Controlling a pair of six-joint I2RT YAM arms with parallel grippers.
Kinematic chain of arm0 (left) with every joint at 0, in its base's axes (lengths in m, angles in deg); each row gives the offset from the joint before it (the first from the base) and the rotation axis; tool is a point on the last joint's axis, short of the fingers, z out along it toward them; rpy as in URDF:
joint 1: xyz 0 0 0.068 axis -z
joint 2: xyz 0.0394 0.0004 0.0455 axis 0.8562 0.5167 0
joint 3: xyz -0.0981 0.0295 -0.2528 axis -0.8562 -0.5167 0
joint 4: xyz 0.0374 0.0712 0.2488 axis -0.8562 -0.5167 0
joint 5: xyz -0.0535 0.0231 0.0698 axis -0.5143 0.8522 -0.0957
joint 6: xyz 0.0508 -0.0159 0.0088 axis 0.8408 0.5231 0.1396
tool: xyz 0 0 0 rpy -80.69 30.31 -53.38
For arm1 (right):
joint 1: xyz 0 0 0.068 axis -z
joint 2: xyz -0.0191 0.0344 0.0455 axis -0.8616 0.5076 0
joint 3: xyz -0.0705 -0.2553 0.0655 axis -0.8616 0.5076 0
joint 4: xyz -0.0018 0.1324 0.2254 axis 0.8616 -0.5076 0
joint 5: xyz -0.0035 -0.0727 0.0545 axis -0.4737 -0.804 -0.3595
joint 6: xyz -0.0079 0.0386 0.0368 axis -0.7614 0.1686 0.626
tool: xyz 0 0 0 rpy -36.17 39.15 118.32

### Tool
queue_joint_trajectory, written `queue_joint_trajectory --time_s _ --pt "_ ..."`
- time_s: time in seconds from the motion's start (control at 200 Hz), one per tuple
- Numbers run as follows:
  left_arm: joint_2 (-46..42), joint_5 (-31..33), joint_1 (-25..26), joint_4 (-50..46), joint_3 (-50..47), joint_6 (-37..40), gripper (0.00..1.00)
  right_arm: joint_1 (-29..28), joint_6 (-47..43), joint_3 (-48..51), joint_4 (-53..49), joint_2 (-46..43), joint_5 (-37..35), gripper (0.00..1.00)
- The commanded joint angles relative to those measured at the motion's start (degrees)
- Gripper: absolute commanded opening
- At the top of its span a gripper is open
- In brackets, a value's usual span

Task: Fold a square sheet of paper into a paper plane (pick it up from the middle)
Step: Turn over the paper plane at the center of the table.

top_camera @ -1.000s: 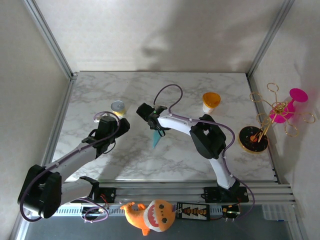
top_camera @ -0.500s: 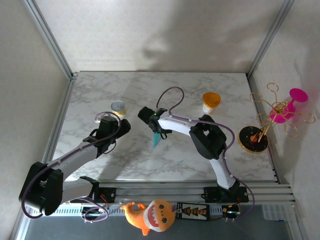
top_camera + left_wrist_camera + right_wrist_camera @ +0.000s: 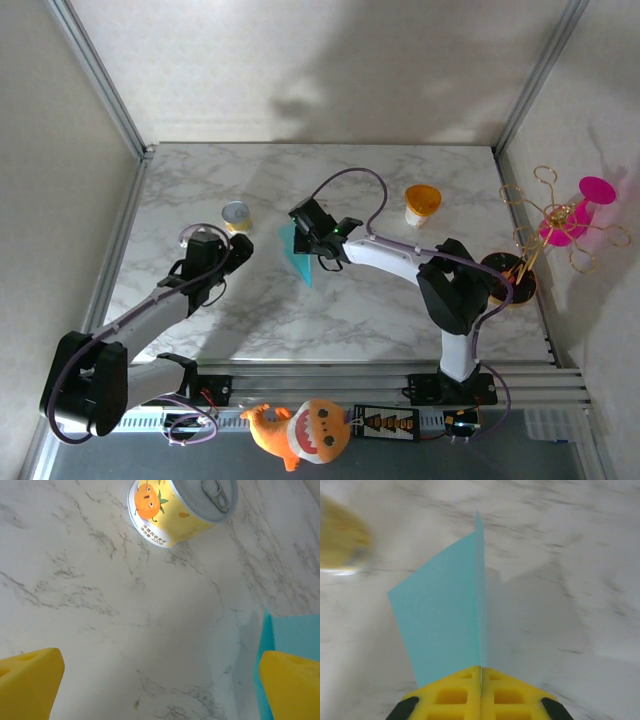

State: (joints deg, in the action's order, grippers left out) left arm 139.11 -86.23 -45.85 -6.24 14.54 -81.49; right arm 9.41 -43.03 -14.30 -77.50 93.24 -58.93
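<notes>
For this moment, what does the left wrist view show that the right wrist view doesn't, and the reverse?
Left wrist view: the left gripper with its yellow fingers spread wide above the marble table, and a sharp look at the yellow fruit-print can with its pull tab. Right wrist view: the right gripper pinched shut on the teal paper, which stands up from the pads as a folded sheet. Both: the teal paper and the marble table.

Teal-blue paper (image 3: 445,620); white counter (image 3: 300,320) with grey marble veins; yellow can (image 3: 177,505) with orange fruit face, silver lid; orange cup (image 3: 421,203); right claw (image 3: 481,672) with yellow pads (image 3: 455,697).
</notes>
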Motion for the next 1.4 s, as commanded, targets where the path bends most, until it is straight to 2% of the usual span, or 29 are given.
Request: queue_joint_trajectory --time_s 0.0,0.18,0.3,0.561,0.756,0.846,1.132,1.397 --pt "-2.05 -6.82 -1.61 4.73 -3.02 -3.95 0.99 1.09 -3.56 4.02 14.32 -1.37 14.1 0.0" --pt "-2.72 -13.07 -1.7 12.66 -7.77 -8.59 0.98 5.69 3.62 11.58 26.88 1.13 28.98 0.01" --pt "-2.22 -16.07 -1.68 18.26 -10.56 -10.95 0.95 7.3 6.51 15.58 32.2 2.68 33.37 0.01" --pt "3.16 -21.77 0.33 26.02 -12.19 -13.89 0.82 9.38 9.74 20.64 36.07 2.17 35.29 0.02" --pt "10.33 -23.46 4.11 30.49 -9.59 -14.69 0.57 10.01 10.83 22.28 37.45 2.51 36.35 0.02" --pt "13.63 -24.23 5.71 32.57 -8.22 -15.09 0.5 10.01 10.81 22.45 37.37 2.59 36.34 0.02" --pt "17.7 -23.85 7.6 33.76 -6.08 -15.26 0.41 10.01 10.31 22.71 36.57 2.5 36.21 0.02" --pt "20.1 -23.35 7.99 31.45 -4.37 -14.87 0.22 10.02 10.74 23.06 36.83 2.56 36.59 0.02"
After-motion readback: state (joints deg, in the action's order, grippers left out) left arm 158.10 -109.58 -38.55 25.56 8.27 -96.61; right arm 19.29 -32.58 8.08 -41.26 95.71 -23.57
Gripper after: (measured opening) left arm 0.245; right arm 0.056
